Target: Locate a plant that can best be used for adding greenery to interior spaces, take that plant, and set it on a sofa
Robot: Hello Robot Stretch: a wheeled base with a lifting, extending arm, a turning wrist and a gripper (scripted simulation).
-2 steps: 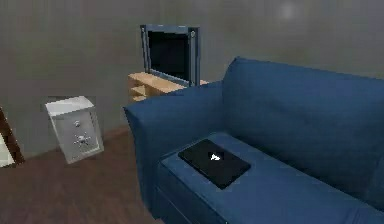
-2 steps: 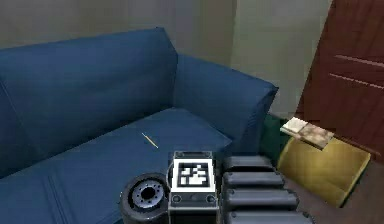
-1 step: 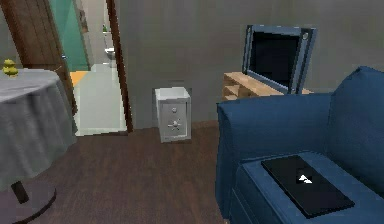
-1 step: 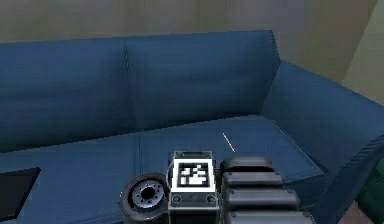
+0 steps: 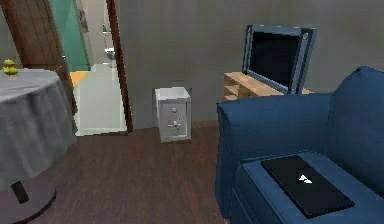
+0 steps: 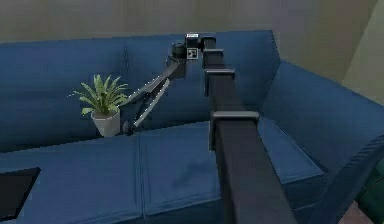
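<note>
Plant [image 6: 100, 102] stands upright on the sofa [image 6: 180, 170] seat, just left of the gripper [image 6: 131, 124] reaching down-left to its pot, and I cannot tell whether it holds anything.

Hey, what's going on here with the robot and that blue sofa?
A Stretch robot's arm stretches out over a blue sofa. Its gripper ends right by a small potted plant in a white pot, which seems to sit on the seat near the backrest. I cannot tell whether the gripper holds it. Ahead of the robot, a dark flat device lies on the sofa, with a television, a small white safe and a round covered table nearby.
</note>
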